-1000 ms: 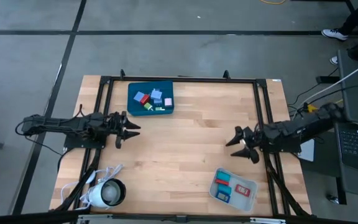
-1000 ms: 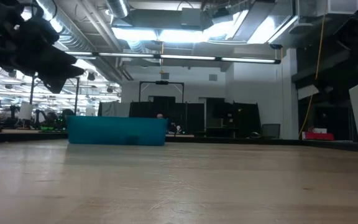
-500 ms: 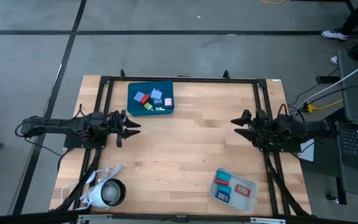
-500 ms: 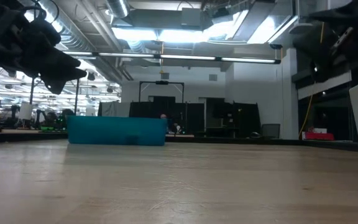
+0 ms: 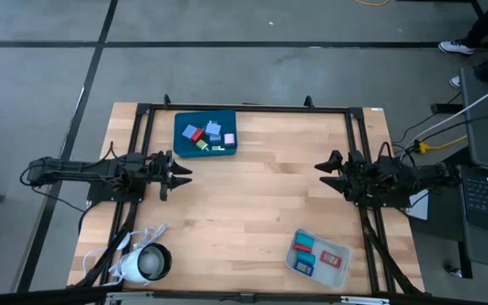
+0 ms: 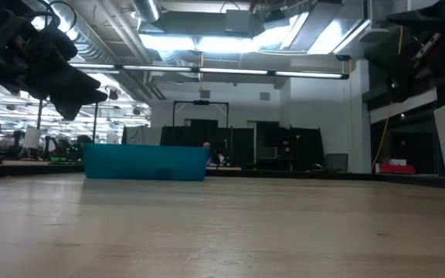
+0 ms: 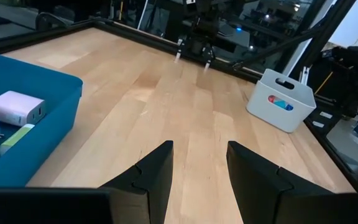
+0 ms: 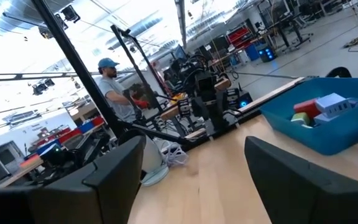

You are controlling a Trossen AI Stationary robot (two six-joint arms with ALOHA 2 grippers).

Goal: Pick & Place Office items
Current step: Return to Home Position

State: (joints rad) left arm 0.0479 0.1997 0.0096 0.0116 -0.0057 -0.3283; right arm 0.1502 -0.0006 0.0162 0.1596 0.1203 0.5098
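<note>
Seemingly partway done: left gripper at 9 o'clock and right gripper at 3 o'clock, both partly open and empty. Some office items lie in the white bin at 5 o'clock; more sit in the teal tray at 11 o'clock.

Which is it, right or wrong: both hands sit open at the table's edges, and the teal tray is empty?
Wrong about the tray. The high view shows the teal tray holding several small pieces. The left hand and right hand do sit open at the edges of the table.
</note>
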